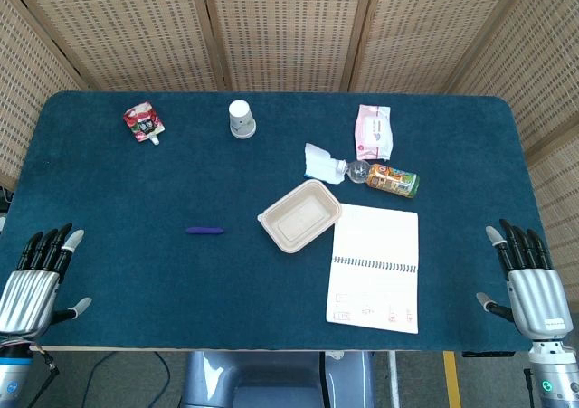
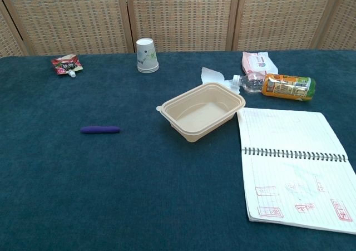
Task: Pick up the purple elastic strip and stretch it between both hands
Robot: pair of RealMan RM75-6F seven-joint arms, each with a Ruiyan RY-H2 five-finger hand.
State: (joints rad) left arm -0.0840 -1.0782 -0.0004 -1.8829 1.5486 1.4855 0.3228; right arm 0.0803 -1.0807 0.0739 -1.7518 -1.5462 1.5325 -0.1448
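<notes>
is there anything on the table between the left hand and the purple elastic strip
Nothing visible does. The small purple elastic strip lies alone on the dark blue table cloth, with only bare cloth between it and the left hand. The nearest thing, the beige plastic food tray, sits on the strip's far side.

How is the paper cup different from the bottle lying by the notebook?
The paper cup stands upside down, while the bottle lies on its side. The cup is white with a faint print; the bottle is clear with an orange and green label. The cup stands alone; the bottle lies beside crumpled white paper. Both rest on the blue table.
</notes>
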